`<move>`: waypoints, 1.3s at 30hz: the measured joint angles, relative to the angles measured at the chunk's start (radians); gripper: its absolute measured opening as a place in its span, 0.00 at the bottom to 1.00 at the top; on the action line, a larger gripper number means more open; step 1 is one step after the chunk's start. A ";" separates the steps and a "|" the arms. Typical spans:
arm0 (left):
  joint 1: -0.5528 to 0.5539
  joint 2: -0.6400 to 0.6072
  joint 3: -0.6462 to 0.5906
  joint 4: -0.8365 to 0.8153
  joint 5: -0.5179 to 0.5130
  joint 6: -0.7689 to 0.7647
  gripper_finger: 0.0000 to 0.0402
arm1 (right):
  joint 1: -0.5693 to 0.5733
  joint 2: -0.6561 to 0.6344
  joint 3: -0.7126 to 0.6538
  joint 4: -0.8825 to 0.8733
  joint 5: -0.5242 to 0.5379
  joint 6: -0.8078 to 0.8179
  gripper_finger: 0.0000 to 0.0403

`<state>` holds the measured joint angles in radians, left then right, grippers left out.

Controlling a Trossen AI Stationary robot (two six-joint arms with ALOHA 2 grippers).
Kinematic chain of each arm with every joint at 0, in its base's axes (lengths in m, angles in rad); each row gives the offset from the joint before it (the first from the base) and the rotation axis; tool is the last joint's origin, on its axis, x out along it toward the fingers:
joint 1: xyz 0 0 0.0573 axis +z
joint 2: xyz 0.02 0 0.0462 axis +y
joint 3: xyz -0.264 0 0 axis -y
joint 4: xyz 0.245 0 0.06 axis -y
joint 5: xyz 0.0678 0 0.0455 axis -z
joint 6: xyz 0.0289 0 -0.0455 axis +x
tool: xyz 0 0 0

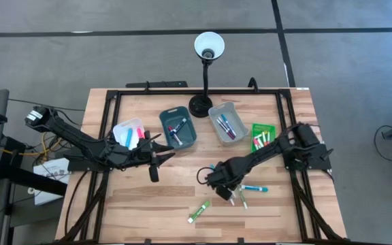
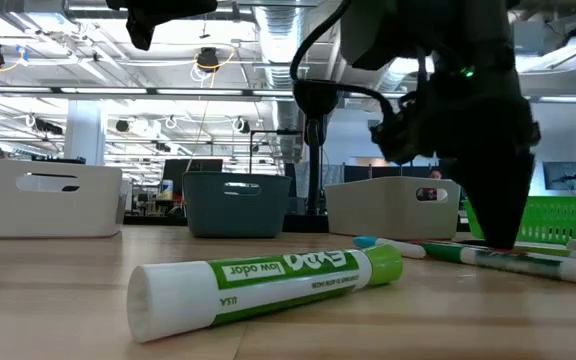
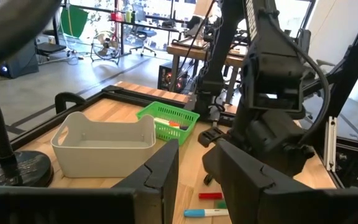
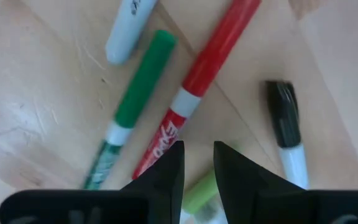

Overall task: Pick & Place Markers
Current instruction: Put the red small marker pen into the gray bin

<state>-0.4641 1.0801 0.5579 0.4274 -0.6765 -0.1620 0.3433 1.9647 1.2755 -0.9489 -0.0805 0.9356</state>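
Through our right wrist view we are seeing the right gripper [image 4: 199, 163] hovering — fingers slightly parted, empty — above the red marker [image 4: 197, 81] beside a green marker [image 4: 138, 93].

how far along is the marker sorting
Partly done: markers already lie in the white bin, teal bin, grey bin and green basket. In hand: the right gripper hangs low over loose markers, jaws slightly apart, nothing held. Left: those, plus the green marker lying apart. The left gripper waits, empty.

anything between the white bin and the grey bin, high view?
Yes: the teal bin, with markers in it, sits between the white bin and the grey bin. High view shows it.
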 joint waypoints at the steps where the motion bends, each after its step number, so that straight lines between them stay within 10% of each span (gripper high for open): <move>1: 0.000 0.000 0.000 0.000 0.000 0.000 0.26 | -0.004 0.001 0.000 0.004 0.001 0.000 0.19; 29: 0.000 0.000 0.002 0.000 0.001 0.000 0.26 | -0.005 0.031 0.005 0.154 0.019 0.001 0.19; 39: 0.000 0.001 0.002 0.000 0.001 0.000 0.26 | -0.034 0.022 0.014 0.122 0.015 -0.122 0.04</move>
<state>-0.4637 1.0809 0.5598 0.4274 -0.6758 -0.1623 0.3094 1.9865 1.2893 -0.8272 -0.0654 0.8137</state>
